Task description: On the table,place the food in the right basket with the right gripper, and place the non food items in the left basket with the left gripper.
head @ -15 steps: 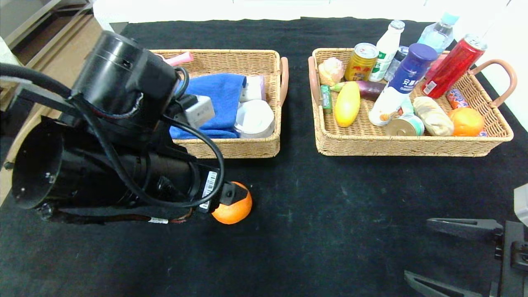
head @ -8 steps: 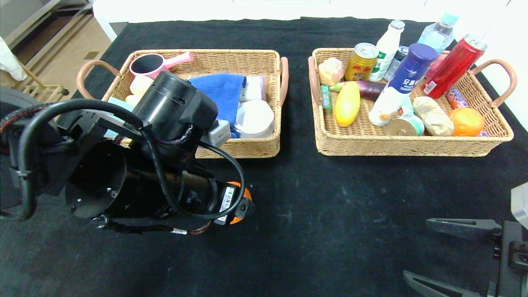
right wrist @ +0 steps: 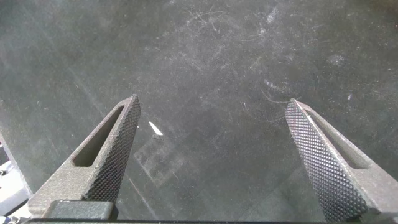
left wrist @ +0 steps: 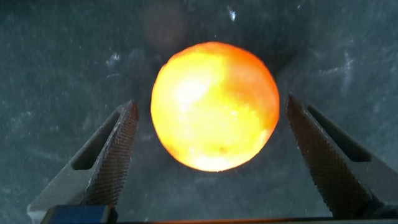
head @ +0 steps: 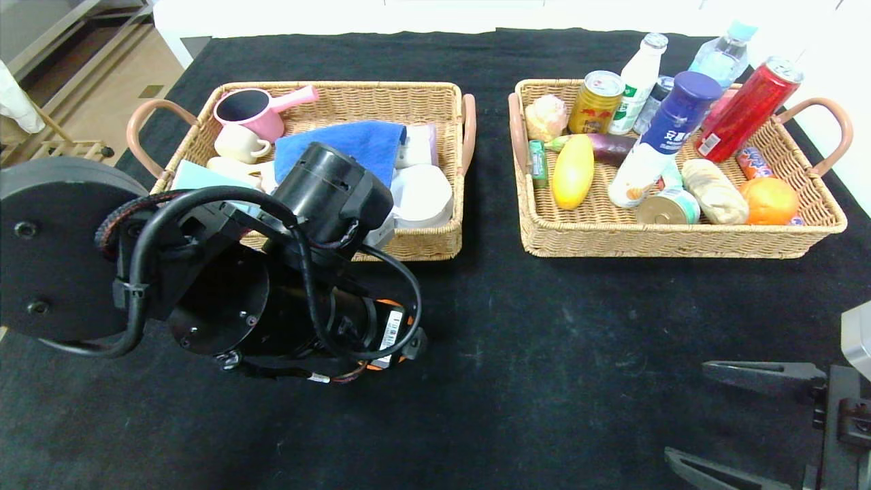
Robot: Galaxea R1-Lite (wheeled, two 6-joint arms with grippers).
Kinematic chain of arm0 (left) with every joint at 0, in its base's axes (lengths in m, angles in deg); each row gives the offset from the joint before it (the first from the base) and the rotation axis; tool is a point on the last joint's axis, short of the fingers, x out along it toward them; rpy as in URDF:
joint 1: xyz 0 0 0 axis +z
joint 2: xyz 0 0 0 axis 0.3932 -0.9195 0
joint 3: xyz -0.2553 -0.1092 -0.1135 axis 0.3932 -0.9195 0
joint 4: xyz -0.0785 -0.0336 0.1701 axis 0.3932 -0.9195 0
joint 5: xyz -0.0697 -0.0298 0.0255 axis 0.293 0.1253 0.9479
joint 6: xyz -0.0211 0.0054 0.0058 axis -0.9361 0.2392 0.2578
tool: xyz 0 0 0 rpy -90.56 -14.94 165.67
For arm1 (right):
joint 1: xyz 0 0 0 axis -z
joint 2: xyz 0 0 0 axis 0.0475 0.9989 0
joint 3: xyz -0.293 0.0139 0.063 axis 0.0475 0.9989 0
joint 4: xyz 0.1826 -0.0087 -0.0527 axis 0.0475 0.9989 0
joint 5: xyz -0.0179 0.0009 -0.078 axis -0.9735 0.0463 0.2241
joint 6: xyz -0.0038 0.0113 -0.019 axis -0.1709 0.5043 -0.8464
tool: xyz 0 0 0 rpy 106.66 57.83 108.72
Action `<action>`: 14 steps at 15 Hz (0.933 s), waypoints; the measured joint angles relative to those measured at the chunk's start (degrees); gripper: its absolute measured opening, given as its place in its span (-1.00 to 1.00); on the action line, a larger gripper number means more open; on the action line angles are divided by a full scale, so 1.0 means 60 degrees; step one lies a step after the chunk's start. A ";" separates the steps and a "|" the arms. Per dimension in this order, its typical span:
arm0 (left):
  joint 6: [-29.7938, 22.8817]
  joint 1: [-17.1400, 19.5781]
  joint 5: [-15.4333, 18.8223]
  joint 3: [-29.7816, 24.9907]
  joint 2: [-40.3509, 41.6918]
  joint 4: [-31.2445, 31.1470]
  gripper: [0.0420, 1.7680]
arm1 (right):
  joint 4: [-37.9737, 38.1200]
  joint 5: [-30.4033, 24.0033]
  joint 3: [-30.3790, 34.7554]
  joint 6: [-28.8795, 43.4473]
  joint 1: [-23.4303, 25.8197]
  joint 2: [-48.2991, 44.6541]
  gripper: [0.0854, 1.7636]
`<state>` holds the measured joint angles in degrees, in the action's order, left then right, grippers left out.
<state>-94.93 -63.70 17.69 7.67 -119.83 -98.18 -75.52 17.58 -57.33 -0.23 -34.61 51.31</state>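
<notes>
The left end effector (left wrist: 208, 143) hangs spread, straddling the orange (left wrist: 215, 106) on the counter (head: 578, 327); the right end effector (head: 745, 415), also spread, sits well apart.

Your left arm (head: 224, 286) reaches forward, bulky black links and looped cables low over near-left desk, wrist pitched down. Your left hand (left wrist: 208, 134) points downward, jaws spread wide, textured fingers (left wrist: 118, 155) apart, nothing clamped between them. Your right arm parked at near-right corner, only its end showing. Your right hand (head: 738, 418) lies level, pointing toward your left, jaws wide apart, holding nothing
</notes>
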 joint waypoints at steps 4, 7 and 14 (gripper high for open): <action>-0.0012 0.0018 -0.0004 0.0061 -0.0161 -0.0010 0.94 | 0.0000 0.0002 0.0002 0.0004 -0.0012 0.0016 0.94; -0.0012 0.0020 0.0000 0.0075 -0.0252 -0.0004 0.94 | -0.0006 0.0000 0.0002 -0.0004 -0.0012 0.0018 0.94; -0.0004 0.0073 0.0012 0.0079 -0.0331 -0.0010 0.36 | -0.0014 0.0000 -0.0008 0.0004 0.0000 0.0012 0.94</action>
<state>-94.96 -63.26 17.76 8.14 -121.81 -98.24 -75.61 17.58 -57.38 -0.20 -34.61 51.39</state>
